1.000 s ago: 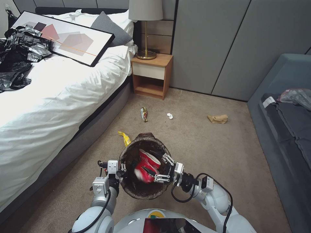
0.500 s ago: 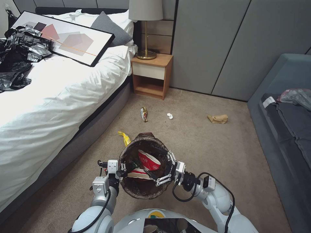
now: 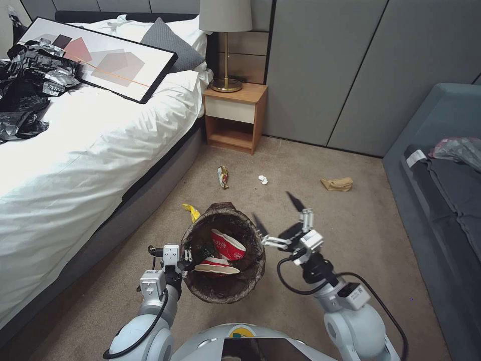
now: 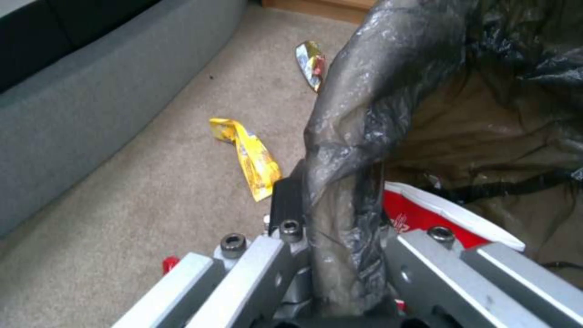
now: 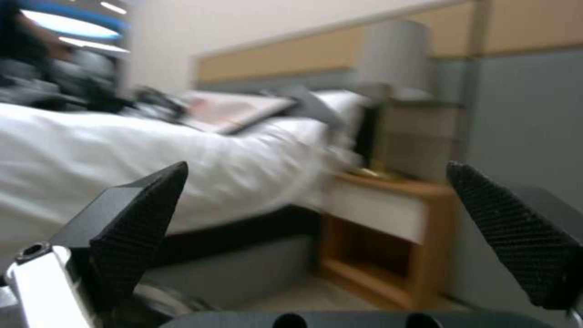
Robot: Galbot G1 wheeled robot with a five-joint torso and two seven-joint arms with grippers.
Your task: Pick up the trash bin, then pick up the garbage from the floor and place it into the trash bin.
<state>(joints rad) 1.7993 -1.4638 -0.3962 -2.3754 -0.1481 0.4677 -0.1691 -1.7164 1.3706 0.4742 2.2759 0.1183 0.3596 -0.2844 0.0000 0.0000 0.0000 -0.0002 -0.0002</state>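
The left gripper pinches the trash bin rim, low in the middle. The right gripper hangs wide and empty beside it. Next, it should reach toward the tan paper bag.

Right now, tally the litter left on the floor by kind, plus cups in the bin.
Snack wrappers on floor: 2, yellow wrapper, foil wrapper
White tissue: 1
Tan paper bag: 1
Red-and-white cups in the trash bin: 2
Total: 6
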